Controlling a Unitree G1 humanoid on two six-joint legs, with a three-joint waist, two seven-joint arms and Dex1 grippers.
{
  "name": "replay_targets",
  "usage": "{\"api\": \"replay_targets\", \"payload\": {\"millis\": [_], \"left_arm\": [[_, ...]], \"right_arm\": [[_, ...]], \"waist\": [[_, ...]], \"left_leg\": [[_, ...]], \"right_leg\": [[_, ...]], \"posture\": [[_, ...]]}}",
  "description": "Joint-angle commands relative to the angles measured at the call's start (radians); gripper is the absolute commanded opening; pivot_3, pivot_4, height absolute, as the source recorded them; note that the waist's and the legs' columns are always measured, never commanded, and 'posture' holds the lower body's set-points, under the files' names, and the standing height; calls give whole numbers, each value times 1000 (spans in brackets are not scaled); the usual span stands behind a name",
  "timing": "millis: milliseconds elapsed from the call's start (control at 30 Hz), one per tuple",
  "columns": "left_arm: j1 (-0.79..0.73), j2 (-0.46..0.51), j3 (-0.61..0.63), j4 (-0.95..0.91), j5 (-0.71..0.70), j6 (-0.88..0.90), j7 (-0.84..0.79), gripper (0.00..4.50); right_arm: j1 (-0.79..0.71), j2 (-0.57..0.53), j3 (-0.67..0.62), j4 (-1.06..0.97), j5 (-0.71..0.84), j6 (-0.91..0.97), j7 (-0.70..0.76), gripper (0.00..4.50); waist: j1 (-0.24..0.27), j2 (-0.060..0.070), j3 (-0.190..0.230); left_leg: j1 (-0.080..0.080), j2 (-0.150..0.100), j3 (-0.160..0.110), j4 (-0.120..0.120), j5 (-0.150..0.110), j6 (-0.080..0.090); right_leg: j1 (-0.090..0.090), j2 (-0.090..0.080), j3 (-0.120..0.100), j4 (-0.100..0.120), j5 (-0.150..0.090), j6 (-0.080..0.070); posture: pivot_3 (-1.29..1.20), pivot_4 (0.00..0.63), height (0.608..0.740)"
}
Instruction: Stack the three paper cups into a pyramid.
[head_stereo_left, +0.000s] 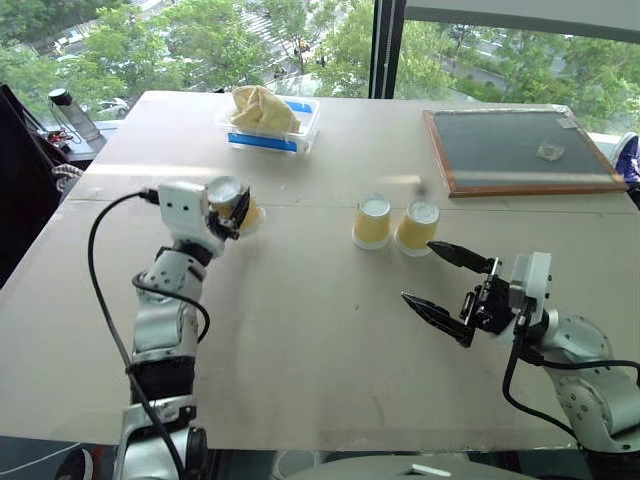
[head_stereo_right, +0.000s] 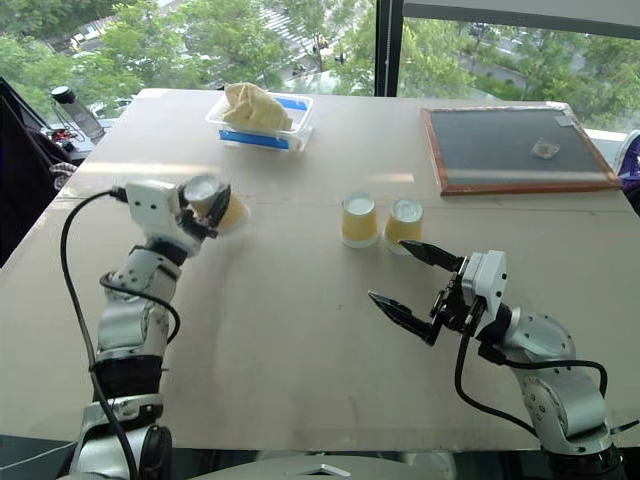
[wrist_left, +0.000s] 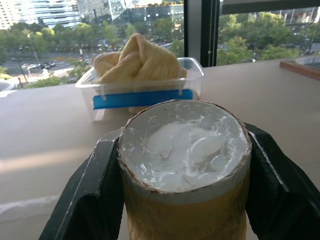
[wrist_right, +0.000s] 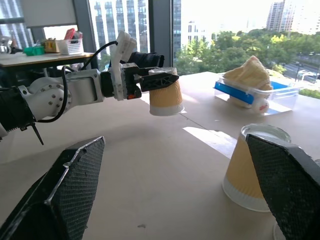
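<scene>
1. The table (head_stereo_left: 300, 340) was a broad, pale wooden surface set against a window.
2. A framed board (head_stereo_left: 520, 150) with a dark face lay flat on the table's far right part.
3. A clear plastic tub (head_stereo_left: 272, 128) with a blue label stood at the far edge, holding a crumpled tan cloth (head_stereo_left: 262, 108).
4. The left gripper (head_stereo_left: 236, 208) was clamped on one paper cup (head_stereo_left: 240, 206), a finger on each side of its yellow wall. The cup was held upside down, white base uppermost, and raised clear of the table, well apart from the other two.
5. The right gripper (head_stereo_left: 445, 282) hung above the table at the near right with its two black fingers (head_stereo_left: 438, 313) spread wide and nothing between them. It sat just in front of the standing pair.
6. Two cups (head_stereo_left: 372, 221) (head_stereo_left: 417, 227) stood upside down on the table near its centre, side by side and close together; whether they touched could not be told. No cup rested on top of them.
</scene>
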Motion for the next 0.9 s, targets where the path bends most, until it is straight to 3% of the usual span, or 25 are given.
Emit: {"api": "replay_targets", "payload": {"millis": [33,367,600,900], "left_arm": [[-185,-4,-107,7,-42,58,-140,2437],[-544,-98,-259,320,-42,34,-453,2437],[-604,-137,-297,478,-13,-30,-581,2437],[-604,-181,-308,501,7,-73,-614,2437]], "right_arm": [[40,33,-66,-32,2,-50,-66,4500],[135,126,-79,-61,-93,-146,-201,4500],[198,160,-57,-139,-138,-162,-278,4500],[213,150,-49,-213,-135,-125,-333,4500]], "waist": [[-3,0,0],[-34,1,0],[-31,1,1],[-30,1,1]], "left_leg": [[0,0,0,0,0,0],[0,-1,2,-1,0,0],[-1,0,2,-1,0,0],[-3,-1,1,-1,0,0]], "right_leg": [[0,0,0,0,0,0],[-1,1,2,0,0,1],[-2,1,3,0,0,2],[-3,1,3,0,0,2]], "posture": [[0,150,740],[0,150,740],[0,150,740],[0,150,740]]}}
